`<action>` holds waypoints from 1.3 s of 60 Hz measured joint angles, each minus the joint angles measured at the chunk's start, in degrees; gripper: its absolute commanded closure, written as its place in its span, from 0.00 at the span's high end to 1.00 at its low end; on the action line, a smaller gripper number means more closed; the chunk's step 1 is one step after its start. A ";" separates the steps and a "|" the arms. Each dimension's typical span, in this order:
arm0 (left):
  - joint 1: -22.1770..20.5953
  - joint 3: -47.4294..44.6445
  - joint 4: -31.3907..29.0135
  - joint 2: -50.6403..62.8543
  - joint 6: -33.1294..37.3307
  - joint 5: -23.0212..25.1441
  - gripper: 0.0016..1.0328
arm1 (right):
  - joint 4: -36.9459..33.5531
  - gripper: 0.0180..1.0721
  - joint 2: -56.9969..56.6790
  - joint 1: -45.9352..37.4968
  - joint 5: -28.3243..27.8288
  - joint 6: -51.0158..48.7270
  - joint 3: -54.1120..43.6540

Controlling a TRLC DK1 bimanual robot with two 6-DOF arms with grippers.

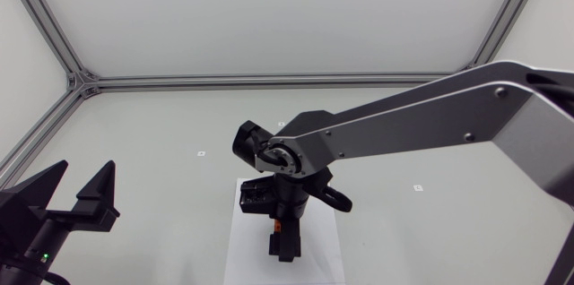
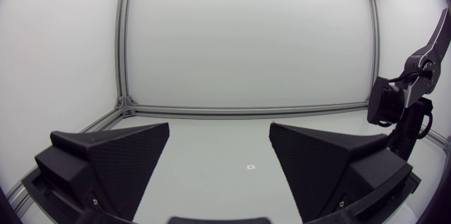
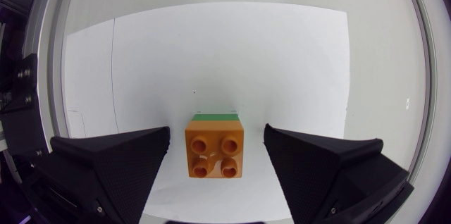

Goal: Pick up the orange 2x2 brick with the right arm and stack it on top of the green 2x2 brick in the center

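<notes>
In the right wrist view the orange 2x2 brick (image 3: 215, 153) lies studs up between the fingers of my right gripper (image 3: 218, 129). A narrow gap shows on each side of it, so the gripper is open. A strip of the green brick (image 3: 217, 117) shows along the orange brick's far edge, from beneath it. In the head view my right gripper (image 1: 284, 238) points down over the white sheet (image 1: 247, 249), and only a speck of the orange brick (image 1: 280, 227) shows there. My left gripper (image 1: 86, 170) stands open and empty at the table's left.
Both bricks rest on the white sheet (image 3: 211, 55) at the table's front centre. An aluminium frame (image 1: 269, 79) runs along the far and side edges of the table. In the left wrist view my right arm (image 2: 402, 104) shows beyond my left gripper (image 2: 219, 129).
</notes>
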 measured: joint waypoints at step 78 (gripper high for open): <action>-0.02 0.00 0.02 0.00 0.00 0.02 0.96 | 0.79 0.95 -47.15 -24.15 -1.44 11.50 -13.18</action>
